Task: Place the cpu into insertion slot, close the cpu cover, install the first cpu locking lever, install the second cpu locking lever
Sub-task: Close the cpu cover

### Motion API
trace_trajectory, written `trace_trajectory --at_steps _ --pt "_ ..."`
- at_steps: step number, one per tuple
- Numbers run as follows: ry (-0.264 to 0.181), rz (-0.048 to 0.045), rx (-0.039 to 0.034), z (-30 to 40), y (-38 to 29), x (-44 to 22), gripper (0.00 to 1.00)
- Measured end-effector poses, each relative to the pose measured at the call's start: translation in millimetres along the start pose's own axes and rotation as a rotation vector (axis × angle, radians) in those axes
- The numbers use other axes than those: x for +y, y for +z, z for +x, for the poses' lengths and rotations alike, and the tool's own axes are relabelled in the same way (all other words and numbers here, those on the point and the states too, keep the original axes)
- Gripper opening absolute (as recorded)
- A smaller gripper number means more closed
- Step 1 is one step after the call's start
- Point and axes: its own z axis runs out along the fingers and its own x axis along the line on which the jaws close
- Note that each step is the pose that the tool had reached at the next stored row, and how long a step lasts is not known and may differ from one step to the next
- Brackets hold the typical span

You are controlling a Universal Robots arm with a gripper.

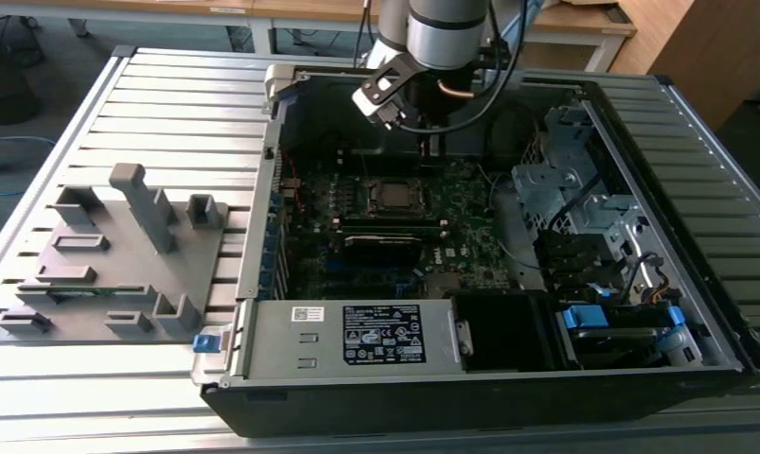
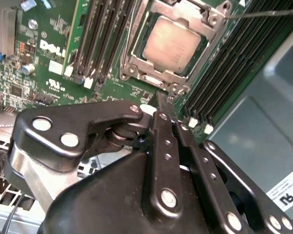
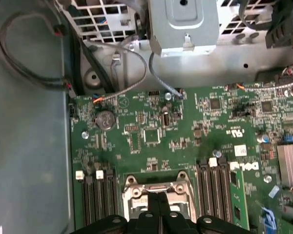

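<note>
The cpu (image 2: 172, 43), a dull silver square, lies in the insertion slot (image 2: 136, 73) on the green motherboard. The cpu cover (image 2: 211, 30), a silvery frame, lies flat around it, and the chip's face shows through the cut-out. A thin silvery lever rod (image 2: 263, 13) runs off from one socket corner. My gripper (image 2: 162, 100) is shut with nothing between its fingers, its tips hovering just beside the socket's edge. In the first wrist view the gripper (image 3: 158, 199) sits over the socket (image 3: 156, 187). In the exterior view the gripper (image 1: 434, 147) hangs above the socket (image 1: 393, 196), toward the back of the case.
Black memory slots (image 2: 95, 39) flank the socket on both sides. A metal drive cage (image 1: 569, 189) and cables fill the exterior view's right of the case, and a power supply (image 1: 367, 336) fills its front. A grey fixture block (image 1: 114, 255) stands on the slatted table at the left.
</note>
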Motion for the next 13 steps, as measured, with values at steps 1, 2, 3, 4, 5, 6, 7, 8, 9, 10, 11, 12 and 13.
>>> trace_trajectory --at_steps 1,2,3,4,5,6,7,8,9,10,11,12,13 --pt "0.0 -0.0002 0.0 0.0 0.0 -0.5 0.1" --pt "0.0 -0.0003 0.0001 0.0 0.0 -0.4 0.1" --pt "0.0 -0.0003 0.0 -0.1 0.0 -0.5 0.1" --pt "0.0 -0.0003 0.0 -0.1 -0.1 -0.5 0.1" --pt "0.0 -0.0004 0.0 -0.1 -0.1 -0.6 0.1" --pt "0.0 -0.0003 0.0 -0.1 -0.1 -0.6 0.1" --pt "0.0 0.0011 -0.0001 -0.1 0.0 -0.6 0.1" --pt "0.0 0.007 -0.0005 -0.1 0.2 -0.7 0.1" --pt "0.0 0.0165 -0.0016 -0.1 0.3 -0.7 0.1" --pt "0.0 0.0254 -0.0028 -0.1 0.5 -0.7 0.1" --pt "0.0 0.0284 -0.0033 -0.1 0.4 -0.7 0.1" --pt "0.0 0.0287 -0.0033 -0.1 0.4 -0.7 0.1" --pt "0.0 0.0289 -0.0034 -0.1 0.4 -0.7 0.1"
